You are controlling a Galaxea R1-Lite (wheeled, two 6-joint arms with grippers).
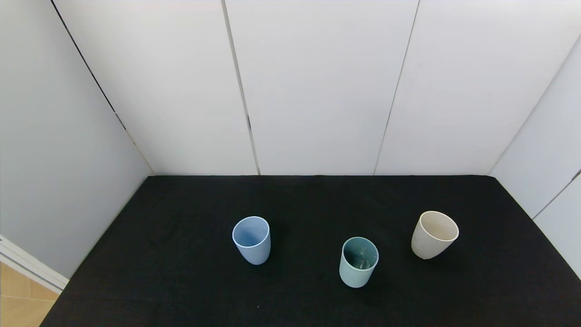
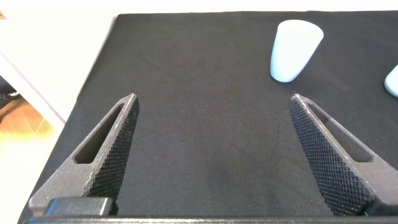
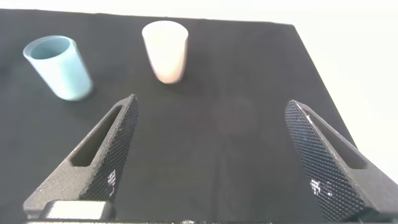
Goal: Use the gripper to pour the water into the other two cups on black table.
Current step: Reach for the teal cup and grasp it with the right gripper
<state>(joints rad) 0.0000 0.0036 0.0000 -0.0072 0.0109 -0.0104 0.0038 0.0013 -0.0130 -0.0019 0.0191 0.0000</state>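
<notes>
Three cups stand upright on the worktop [image 1: 181,272]: blue cup [image 1: 252,239], teal cup [image 1: 358,261] holding the water between, cream cup [image 1: 434,234]. Right gripper [image 3: 211,155], fingers spread and empty, seems nearer the teal cup than the left gripper [image 2: 214,155], likewise spread.

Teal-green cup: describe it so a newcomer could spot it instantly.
On the black table, three upright cups stand in a loose row. The teal-green cup is the middle one, nearest the robot, between the pale blue cup and cream-white cup. Only it shows a glint inside.
</notes>
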